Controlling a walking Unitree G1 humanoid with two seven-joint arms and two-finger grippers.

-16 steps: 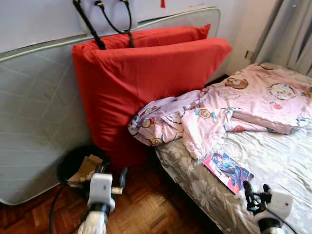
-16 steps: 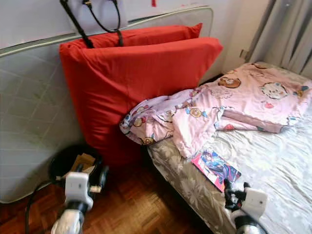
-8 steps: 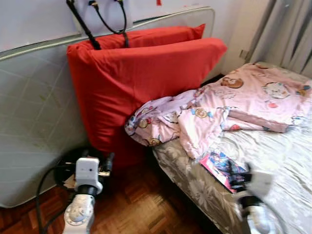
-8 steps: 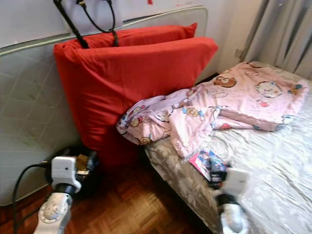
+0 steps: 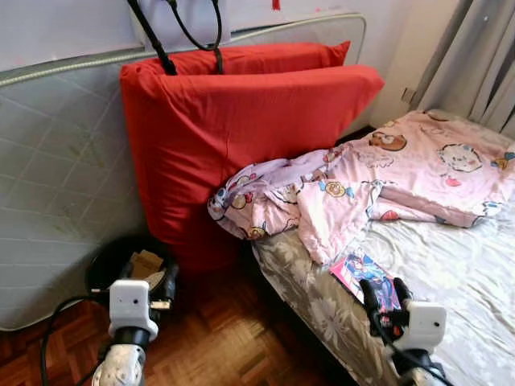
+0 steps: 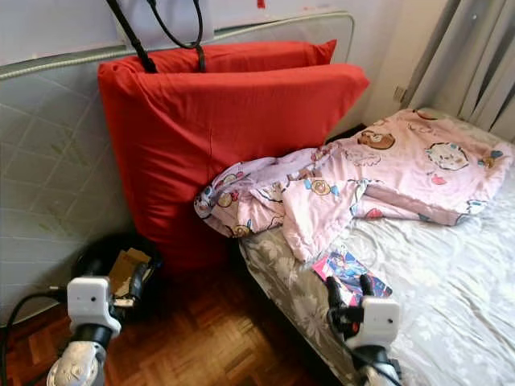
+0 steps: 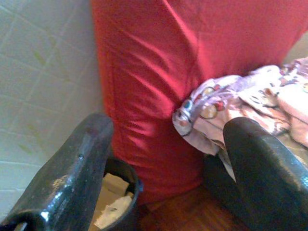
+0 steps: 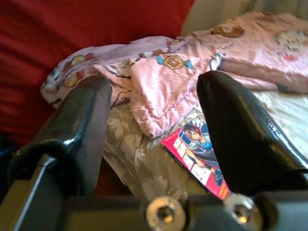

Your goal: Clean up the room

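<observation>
Hovering above the near edge of the bed [image 5: 451, 265], my right hand [image 5: 385, 296] has its two black fingers spread apart and holds nothing. A comic book [image 5: 364, 274] lies flat on the grey flowered sheet just ahead of those fingers, its far corner touching a crumpled pink blanket [image 5: 362, 189]. In the right wrist view the comic book [image 8: 195, 154] appears between the two fingers. The blanket spreads over the bed and hangs off its corner against a large red cushion [image 5: 241, 137], which leans upright against a quilted mattress [image 5: 56, 169] standing by the wall. My left hand [image 5: 161, 283], fingers also apart and empty, is held low over the wooden floor [image 5: 233, 338], just beside a black bin [image 5: 113, 261] holding cardboard scraps.
</observation>
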